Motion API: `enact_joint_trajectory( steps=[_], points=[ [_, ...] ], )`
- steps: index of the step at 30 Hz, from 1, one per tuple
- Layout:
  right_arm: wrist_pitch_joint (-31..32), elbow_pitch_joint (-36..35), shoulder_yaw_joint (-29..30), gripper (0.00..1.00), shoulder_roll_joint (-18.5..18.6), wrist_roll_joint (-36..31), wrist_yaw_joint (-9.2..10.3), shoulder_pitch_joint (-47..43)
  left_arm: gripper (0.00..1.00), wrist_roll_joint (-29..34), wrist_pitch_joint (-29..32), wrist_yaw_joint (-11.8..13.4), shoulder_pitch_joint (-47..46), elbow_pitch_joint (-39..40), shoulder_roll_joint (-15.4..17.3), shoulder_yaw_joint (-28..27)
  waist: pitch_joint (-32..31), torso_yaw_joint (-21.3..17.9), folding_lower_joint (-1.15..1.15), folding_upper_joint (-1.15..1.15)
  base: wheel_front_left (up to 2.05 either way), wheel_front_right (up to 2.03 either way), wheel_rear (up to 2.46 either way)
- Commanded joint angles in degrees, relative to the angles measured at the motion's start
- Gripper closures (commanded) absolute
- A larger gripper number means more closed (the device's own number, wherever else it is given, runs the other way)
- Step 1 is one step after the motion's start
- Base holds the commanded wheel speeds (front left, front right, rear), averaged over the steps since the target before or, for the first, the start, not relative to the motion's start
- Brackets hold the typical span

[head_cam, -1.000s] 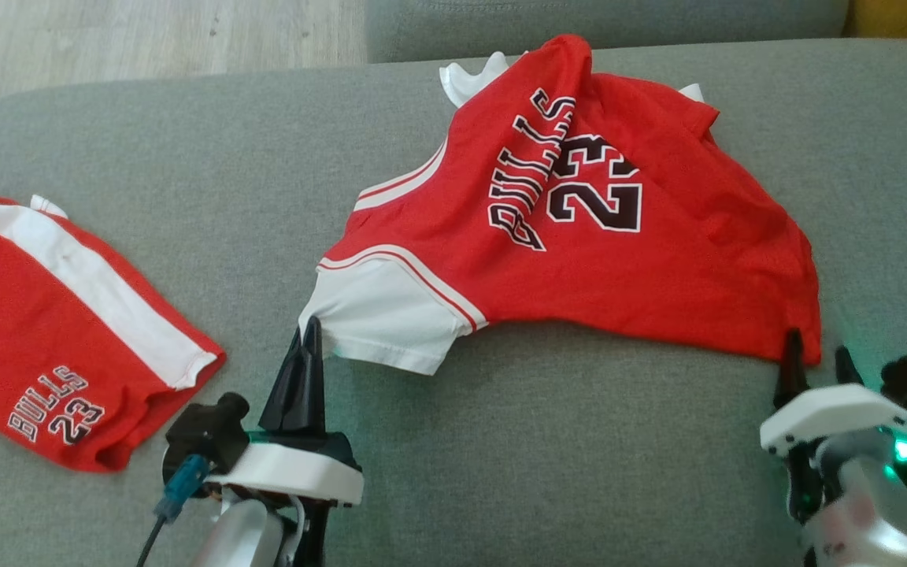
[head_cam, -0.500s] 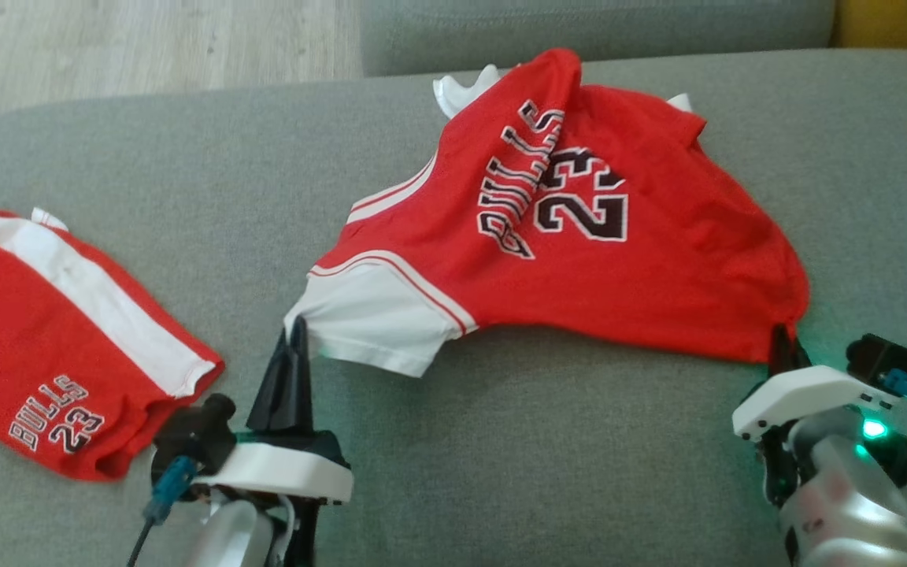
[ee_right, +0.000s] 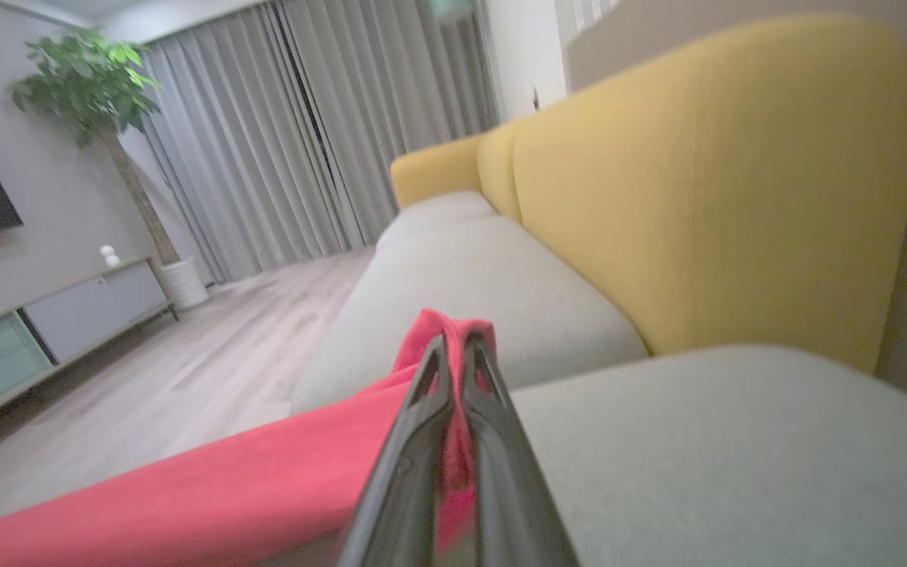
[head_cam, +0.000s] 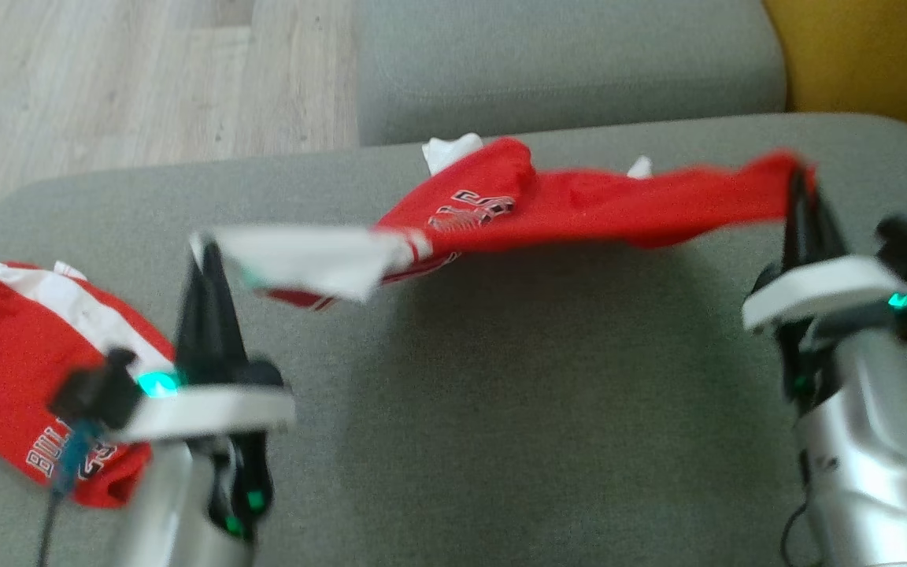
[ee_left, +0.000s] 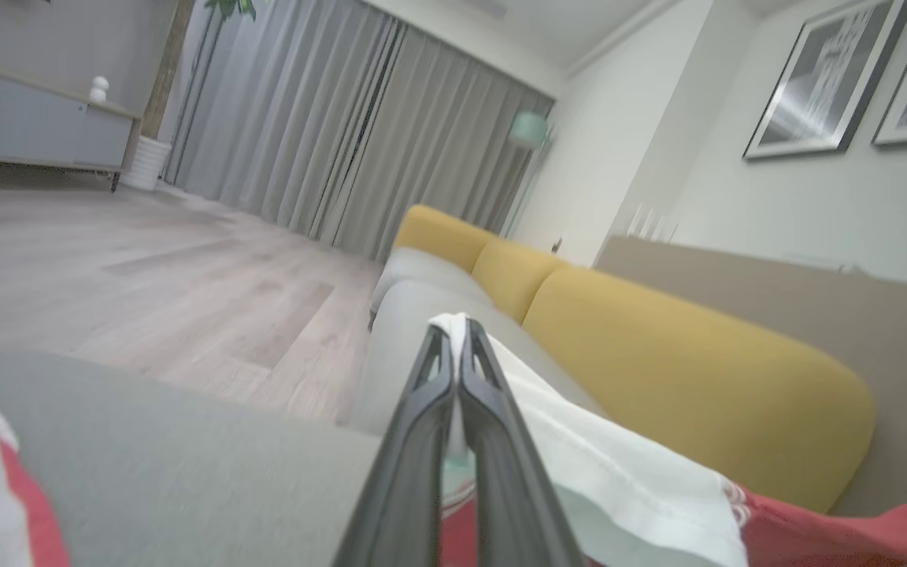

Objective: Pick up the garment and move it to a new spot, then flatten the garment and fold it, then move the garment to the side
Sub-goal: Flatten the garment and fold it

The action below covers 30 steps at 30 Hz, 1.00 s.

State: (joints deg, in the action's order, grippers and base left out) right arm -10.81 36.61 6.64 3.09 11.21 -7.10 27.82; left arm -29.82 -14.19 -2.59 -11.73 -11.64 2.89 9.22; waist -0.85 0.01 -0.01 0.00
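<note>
I hold the shirt up off the sofa by two corners. My left tool is pinched tight on the white part, and my right tool is pinched tight on a red corner. They are far apart, so the cloth hangs stretched between them, ready to lay flat. I cannot tell if its far side touches the seat. The shorts lie by my left arm near the sofa's edge, so that way is tight. The seat under the shirt is bare. The yellow back is close on my right.
</note>
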Motion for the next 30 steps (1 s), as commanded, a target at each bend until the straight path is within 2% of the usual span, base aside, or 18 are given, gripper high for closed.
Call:
enact_joint_trajectory(
  steps=[1,7,11,18,21,24,27,30],
  points=[
    [0.31,-3.06,-1.15,1.0,0.1,-0.41,-0.39,2.78,1.0,-0.45,-0.26,-0.29,-4.91,2.96,0.72,-2.44,-0.78,0.1,0.01,0.0,0.0,0.0,0.0],
    [7.96,-22.09,-3.0,1.0,2.44,-0.5,-0.39,3.77,1.0,-2.09,3.81,0.99,-13.34,12.62,3.6,-5.63,-2.29,0.21,0.01,0.0,0.0,0.0,0.0],
    [12.78,-33.52,-2.18,1.0,2.52,0.34,-0.39,4.29,1.0,-3.12,7.38,2.74,-17.73,19.79,5.24,-7.64,-2.85,0.32,0.01,0.0,0.0,0.0,0.0],
    [21.48,-46.43,-1.57,1.0,0.76,1.0,-0.39,-0.07,1.0,-4.87,14.62,5.5,-19.65,26.53,6.78,-8.37,-2.36,0.45,0.01,0.0,0.0,0.0,0.0],
    [24.21,-48.38,-1.08,1.0,0.26,0.99,-0.39,-1.6,1.0,-4.92,17.38,6.38,-20.05,26.24,7.8,-8.33,-1.01,0.35,0.01,0.0,0.0,0.0,0.0],
    [27.04,-47.07,-0.56,1.0,0.02,0.62,-0.39,-0.56,1.0,-6.1,20.54,6.32,-22.45,22.66,8.6,-7.91,1.28,0.11,0.01,0.0,0.0,0.0,0.0],
    [28.94,-43.36,-0.64,1.0,-0.07,0.14,-0.39,5.14,1.0,-6.55,23.2,5.29,-28.31,16.71,10.54,-7.58,6.36,-0.35,0.01,0.0,0.0,0.0,0.0],
    [29.19,-35.78,-0.58,1.0,-0.11,-0.64,-0.39,14.97,1.0,-6.12,23.83,3.26,-37.62,8.27,12.72,-7.25,12.12,-1.12,0.01,0.0,0.0,0.0,0.0]
  ],
)
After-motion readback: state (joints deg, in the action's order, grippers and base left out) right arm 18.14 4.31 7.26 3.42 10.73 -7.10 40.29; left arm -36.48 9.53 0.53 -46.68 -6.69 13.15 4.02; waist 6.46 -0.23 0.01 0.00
